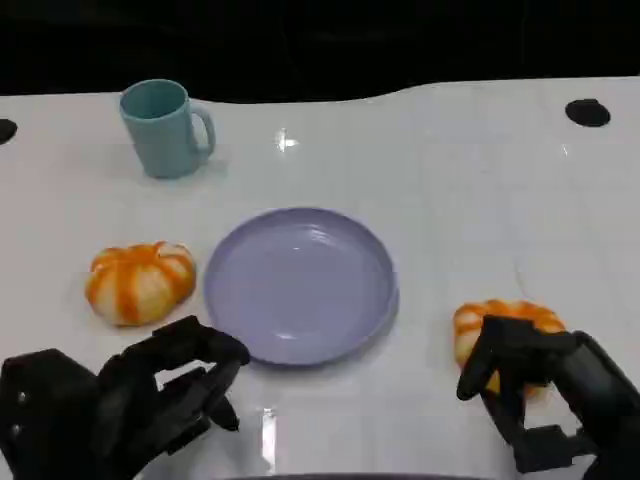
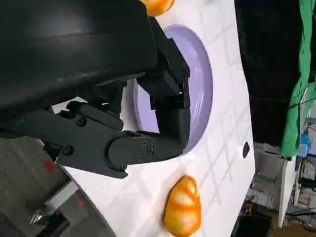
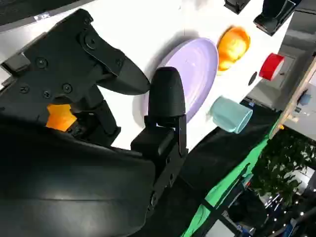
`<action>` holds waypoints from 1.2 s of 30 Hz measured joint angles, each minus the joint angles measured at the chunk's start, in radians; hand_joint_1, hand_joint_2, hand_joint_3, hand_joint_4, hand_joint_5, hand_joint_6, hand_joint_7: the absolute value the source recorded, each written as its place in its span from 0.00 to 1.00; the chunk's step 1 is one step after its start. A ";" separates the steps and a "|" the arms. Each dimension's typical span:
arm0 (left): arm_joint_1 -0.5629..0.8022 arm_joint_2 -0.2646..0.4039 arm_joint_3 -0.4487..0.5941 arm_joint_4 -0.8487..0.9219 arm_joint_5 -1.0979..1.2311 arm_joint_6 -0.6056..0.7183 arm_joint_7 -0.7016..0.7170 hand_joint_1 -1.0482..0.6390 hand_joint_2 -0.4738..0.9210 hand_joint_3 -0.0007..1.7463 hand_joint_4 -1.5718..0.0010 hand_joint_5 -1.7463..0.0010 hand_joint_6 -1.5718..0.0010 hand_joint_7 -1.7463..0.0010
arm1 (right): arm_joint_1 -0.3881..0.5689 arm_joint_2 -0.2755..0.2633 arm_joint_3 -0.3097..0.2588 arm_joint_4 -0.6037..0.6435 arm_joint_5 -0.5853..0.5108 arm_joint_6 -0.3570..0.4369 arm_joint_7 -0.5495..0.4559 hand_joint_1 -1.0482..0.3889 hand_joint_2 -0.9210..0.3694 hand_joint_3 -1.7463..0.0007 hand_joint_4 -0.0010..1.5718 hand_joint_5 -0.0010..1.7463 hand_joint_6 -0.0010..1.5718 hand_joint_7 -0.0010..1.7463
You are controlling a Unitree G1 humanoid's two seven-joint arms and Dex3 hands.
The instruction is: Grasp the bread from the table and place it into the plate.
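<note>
1. Orange-striped bread lies on the white worktop, right of the lavender plate; right hand hovers by it, fingers closed.
2. Second bread sits left of the plate.
3. Left hand hovers, fingers closed.
4. Teal mug stands well behind.

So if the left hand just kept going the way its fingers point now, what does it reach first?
Probably the plate: the left hand has its fingers aimed at its near rim, with bare table between. The bread lies off to the side. Depth is uncertain.
</note>
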 measured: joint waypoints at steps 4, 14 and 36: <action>0.000 0.000 0.000 0.000 0.000 0.000 0.000 0.36 1.00 0.24 0.61 0.02 0.59 0.27 | 0.000 0.000 0.000 0.000 -0.001 0.000 -0.001 0.60 0.42 0.25 0.61 1.00 0.51 0.85; 0.000 0.000 0.000 -0.004 0.000 0.000 0.000 0.37 1.00 0.24 0.62 0.01 0.59 0.27 | 0.001 0.000 0.000 0.000 0.000 -0.007 0.000 0.61 0.43 0.25 0.60 1.00 0.51 0.85; 0.001 0.000 -0.003 -0.009 0.004 0.000 0.001 0.37 1.00 0.25 0.62 0.01 0.60 0.27 | 0.006 -0.021 -0.006 -0.041 -0.064 -0.019 -0.024 0.57 0.31 0.61 0.30 0.61 0.37 0.35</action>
